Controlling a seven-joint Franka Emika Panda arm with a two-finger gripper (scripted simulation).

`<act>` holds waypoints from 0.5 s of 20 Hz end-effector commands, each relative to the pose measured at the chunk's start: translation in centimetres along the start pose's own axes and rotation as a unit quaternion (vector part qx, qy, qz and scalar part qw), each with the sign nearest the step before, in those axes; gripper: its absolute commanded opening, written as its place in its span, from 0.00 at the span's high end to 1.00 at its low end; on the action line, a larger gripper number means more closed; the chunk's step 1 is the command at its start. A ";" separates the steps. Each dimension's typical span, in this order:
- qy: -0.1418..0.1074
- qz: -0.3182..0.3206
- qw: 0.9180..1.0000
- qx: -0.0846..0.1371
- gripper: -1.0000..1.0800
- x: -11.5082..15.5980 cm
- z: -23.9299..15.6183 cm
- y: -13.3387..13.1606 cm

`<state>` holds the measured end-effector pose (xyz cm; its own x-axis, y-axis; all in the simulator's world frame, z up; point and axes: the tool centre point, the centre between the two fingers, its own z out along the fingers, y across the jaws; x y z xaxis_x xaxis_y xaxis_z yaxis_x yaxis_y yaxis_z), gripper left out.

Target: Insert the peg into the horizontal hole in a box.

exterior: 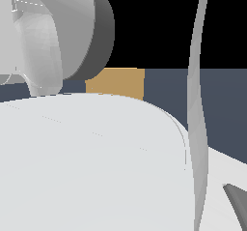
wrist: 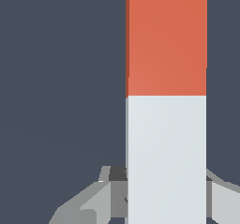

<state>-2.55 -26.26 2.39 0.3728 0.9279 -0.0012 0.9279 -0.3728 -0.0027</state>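
The peg fills much of the wrist view as a tall bar, its orange-red part [wrist: 166, 40] farther from the camera and its pale grey-white part [wrist: 166, 157] nearer. My gripper [wrist: 166, 206] is shut on the white part, with a grey finger [wrist: 91, 204] pressed against each side. In the exterior view only a small patch of the tan box [exterior: 115, 82] shows, behind the arm. The hole is hidden, and the peg does not show in that view.
The arm's large white body [exterior: 91, 162] blocks most of the exterior view, with a round grey-rimmed joint [exterior: 72, 27] above it and a thin pale strip [exterior: 197, 109] running upright. Dark blue-grey floor [exterior: 217, 104] lies behind.
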 end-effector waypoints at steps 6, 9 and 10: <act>0.000 -0.109 0.994 -0.002 1.00 10.7 -2.3 -1.5; 0.000 -0.153 0.988 -0.002 1.00 14.8 -3.2 -2.9; 0.000 -0.165 0.986 -0.002 1.00 16.0 -3.4 -3.3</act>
<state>0.27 -12.14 5.29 0.0904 0.9959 -0.0004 0.9959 -0.0904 -0.0013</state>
